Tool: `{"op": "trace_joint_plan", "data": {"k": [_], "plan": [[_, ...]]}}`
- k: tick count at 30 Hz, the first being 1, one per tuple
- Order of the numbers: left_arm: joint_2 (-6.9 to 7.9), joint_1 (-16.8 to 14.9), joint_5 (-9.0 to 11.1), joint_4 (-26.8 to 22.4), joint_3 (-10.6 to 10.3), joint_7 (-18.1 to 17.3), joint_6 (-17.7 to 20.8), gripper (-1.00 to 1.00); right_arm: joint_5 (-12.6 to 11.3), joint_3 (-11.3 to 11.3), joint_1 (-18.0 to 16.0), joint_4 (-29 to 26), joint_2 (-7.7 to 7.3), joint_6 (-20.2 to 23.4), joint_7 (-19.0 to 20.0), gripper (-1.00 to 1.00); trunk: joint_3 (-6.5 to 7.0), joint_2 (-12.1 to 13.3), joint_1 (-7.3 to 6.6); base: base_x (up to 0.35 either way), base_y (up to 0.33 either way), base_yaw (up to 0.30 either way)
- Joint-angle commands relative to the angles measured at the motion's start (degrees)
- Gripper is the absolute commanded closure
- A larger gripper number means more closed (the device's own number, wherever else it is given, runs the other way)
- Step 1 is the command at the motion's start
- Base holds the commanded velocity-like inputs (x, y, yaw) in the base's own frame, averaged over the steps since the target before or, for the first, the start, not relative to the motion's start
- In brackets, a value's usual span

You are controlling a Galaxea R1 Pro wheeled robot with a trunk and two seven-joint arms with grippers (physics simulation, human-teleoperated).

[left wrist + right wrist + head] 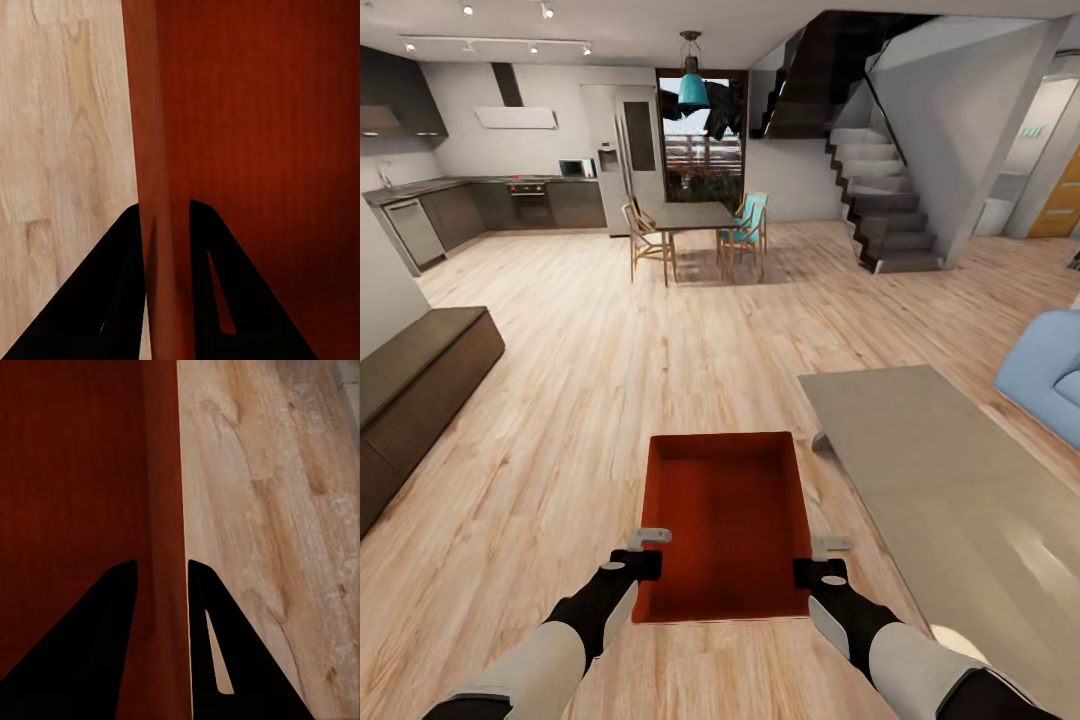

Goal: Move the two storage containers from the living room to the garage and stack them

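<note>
Container (725,520) walls pinched by left gripper (647,552) and right gripper (820,560), above wood floor (560,380).

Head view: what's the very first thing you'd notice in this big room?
The orange-red storage container, held out over the light wood-plank floor, with the left gripper and right gripper each pinching a side wall. Right of it lies a long grey table; beyond that, a blue sofa.

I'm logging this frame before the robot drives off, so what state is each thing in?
storage container: lidless, empty, upright, held above the wood floor by both side walls.
left gripper: shut on the container's wall.
right gripper: shut on the opposite wall.
orange door: cannot tell.
</note>
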Motion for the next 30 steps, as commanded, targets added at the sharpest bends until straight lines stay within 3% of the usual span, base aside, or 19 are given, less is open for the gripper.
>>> {"op": "trace_joint_plan", "data": {"k": [1,16,30], "plan": [[0.0,0.0,-0.49,-0.09,-0.61,0.5,0.38,1.0,-0.13,0.11,-0.07,0.07,-0.04,-0.16,-0.8,1.0,-0.06,-0.05,0.04,0.323,0.0,0.0],[0.0,0.0,-0.54,-0.09,-0.62,0.5,0.38,1.0,-0.15,0.11,-0.07,0.07,-0.04,-0.09,-0.87,1.0,-0.06,-0.05,0.04,0.323,0.0,0.004],[0.0,0.0,-0.55,-0.09,-0.59,0.5,0.38,1.0,-0.15,0.11,-0.07,0.07,-0.04,-0.08,-0.81,1.0,-0.06,-0.05,0.04,0.323,0.0,0.171]]}}
